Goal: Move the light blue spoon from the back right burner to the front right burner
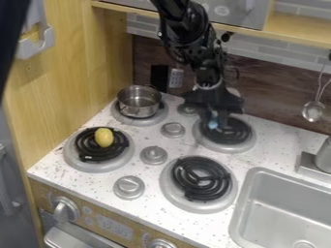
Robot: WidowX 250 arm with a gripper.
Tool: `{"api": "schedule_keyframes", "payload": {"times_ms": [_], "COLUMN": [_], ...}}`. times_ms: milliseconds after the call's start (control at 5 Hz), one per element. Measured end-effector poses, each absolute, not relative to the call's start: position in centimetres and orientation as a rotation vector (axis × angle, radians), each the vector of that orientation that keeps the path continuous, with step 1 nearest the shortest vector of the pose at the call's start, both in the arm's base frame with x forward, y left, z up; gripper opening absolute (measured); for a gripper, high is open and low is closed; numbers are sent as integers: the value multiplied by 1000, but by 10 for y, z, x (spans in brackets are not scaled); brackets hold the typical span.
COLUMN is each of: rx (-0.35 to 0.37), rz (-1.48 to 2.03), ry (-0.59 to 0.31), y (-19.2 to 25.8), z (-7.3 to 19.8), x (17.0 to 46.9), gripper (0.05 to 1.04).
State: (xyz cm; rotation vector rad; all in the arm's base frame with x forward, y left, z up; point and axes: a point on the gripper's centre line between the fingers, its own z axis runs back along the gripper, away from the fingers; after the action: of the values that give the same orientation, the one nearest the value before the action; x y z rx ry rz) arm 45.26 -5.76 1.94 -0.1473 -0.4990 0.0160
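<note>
The black gripper [218, 121] hangs low over the back right burner [239, 137]. A small light-blue patch [213, 123] shows at its lower end; whether it is a held object or part of the gripper, I cannot tell. On the front left burner [82, 150] rests a yellow, rounded object [103, 137], well to the left of the gripper. A metal pot [138, 107] stands upright on the back left burner. The front right burner [201, 179] has a bare black coil.
Several grey knobs [154, 155] sit among the burners. At the lower right is a grey sink [253, 208], with a metal faucet base [311, 167] behind it. A wooden side panel [71, 82] bounds the left, and a ladle [313, 111] hangs at the back right.
</note>
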Motion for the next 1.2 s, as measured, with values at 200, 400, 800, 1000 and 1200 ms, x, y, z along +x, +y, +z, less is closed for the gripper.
{"api": "schedule_keyframes", "payload": {"times_ms": [200,400,800,1000,1200], "rx": [-149,-124,-92,-94,-96], "rz": [-29,-21,16,4,0], "ry": [-419,-318,-219,-161,-117], "y": [-70,-65,-59,-60,-59], "z": [6,-7,-19,-20,-23], "x": [417,397,377,367,360], "gripper": [324,324,324,324,324]}}
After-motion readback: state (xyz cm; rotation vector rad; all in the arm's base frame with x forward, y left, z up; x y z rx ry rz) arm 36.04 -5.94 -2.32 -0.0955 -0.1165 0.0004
